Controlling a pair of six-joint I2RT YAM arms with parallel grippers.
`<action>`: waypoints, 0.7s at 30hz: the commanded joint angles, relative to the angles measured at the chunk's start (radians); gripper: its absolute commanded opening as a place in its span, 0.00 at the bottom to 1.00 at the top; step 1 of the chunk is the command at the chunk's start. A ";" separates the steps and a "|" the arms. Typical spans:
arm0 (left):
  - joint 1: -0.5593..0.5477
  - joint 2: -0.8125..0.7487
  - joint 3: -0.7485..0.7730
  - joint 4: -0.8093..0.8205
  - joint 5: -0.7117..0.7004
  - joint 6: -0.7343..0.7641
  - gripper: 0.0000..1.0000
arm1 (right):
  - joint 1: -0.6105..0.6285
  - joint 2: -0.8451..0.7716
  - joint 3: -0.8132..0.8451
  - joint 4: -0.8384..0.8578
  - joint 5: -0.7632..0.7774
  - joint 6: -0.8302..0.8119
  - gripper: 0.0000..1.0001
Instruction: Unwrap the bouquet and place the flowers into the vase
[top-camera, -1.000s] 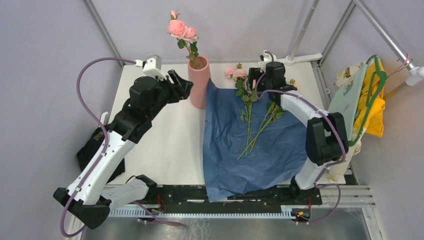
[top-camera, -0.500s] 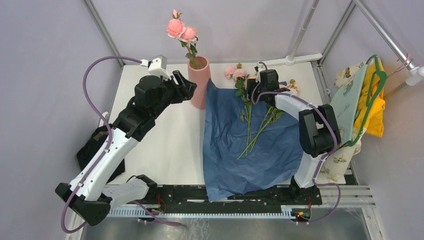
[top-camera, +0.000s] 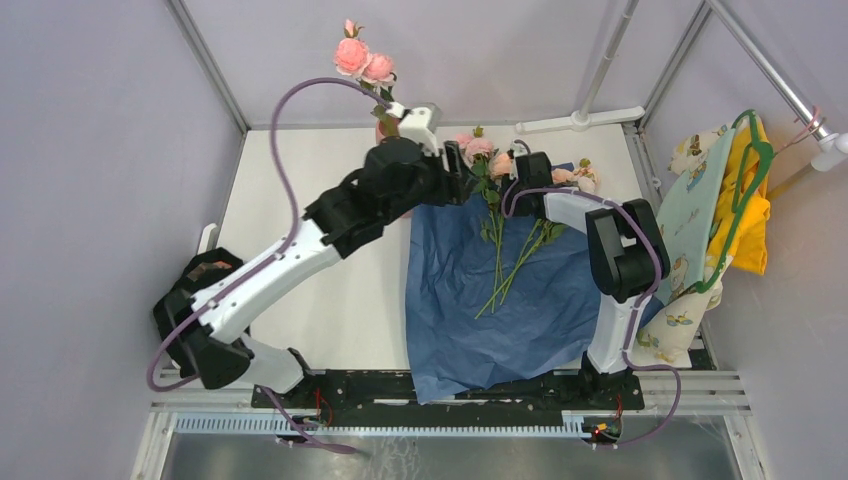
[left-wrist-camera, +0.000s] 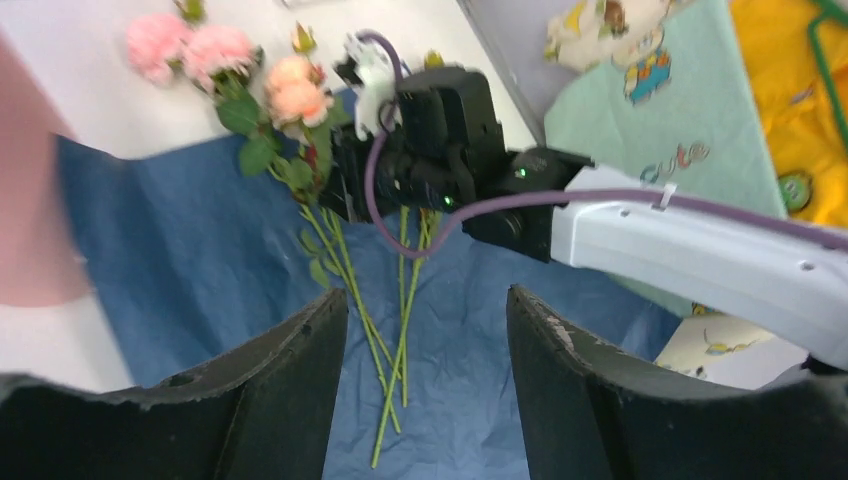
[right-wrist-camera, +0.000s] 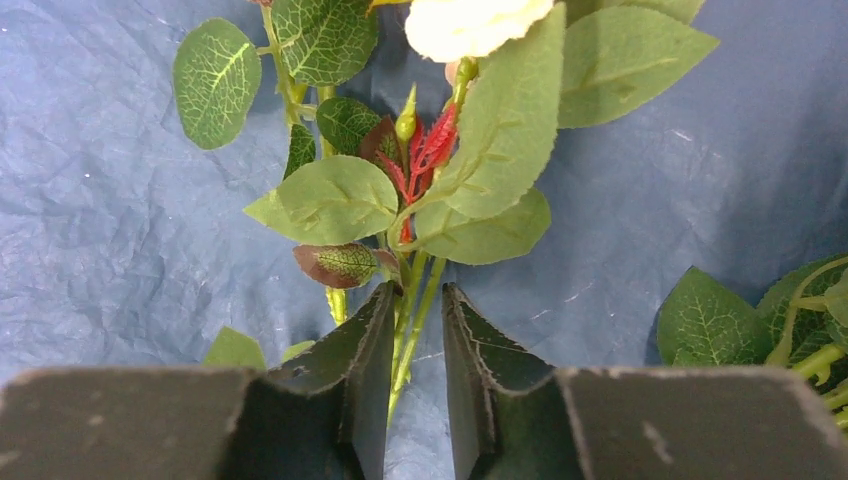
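Sheet (top-camera: 500, 310): dark blue paper, creased, spread open on the right half of the white table (top-camera: 320, 250).
Flowers (top-camera: 497, 250): lying loose on the sheet's far half. The thin green stems point toward the sheet's middle and the heads lie at its far edge.
Heads: a pink pair (top-camera: 470, 146) rests on the table just past the sheet's far-left corner. Peach blooms (left-wrist-camera: 295, 90) lie at the sheet's far edge, and a cream bloom (right-wrist-camera: 470, 20) shows beyond the leaves in the right wrist view.
Vase (left-wrist-camera: 30, 200): salmon pink, just left of the sheet's far-left corner. It is a blur at the edge of the left wrist view and mostly hidden behind the left arm from above.
Two roses (top-camera: 362, 58): pink, on a leafy stem, rising above the vase.
Left gripper (left-wrist-camera: 428, 298): above the sheet's far-left part, facing the flowers. Its fingers are partly open with nothing between them.
Right gripper (right-wrist-camera: 415, 305): low over the sheet's far edge, among the leaves. Its fingers are drawn in narrowly on either side of two stems. A slim gap shows, and I cannot tell whether it is pinching them.
Cloths (top-camera: 735, 195): yellow and pale green, on a hanger right of the sheet.
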 joint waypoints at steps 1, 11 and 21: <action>-0.030 0.115 0.079 0.030 0.040 0.020 0.66 | -0.014 0.014 0.007 0.031 -0.012 0.006 0.24; -0.056 0.372 0.154 0.060 0.075 0.009 0.65 | -0.048 -0.094 -0.075 0.072 0.019 0.024 0.07; -0.054 0.507 0.201 0.075 0.052 -0.010 0.64 | -0.082 -0.266 -0.173 0.095 0.039 0.053 0.06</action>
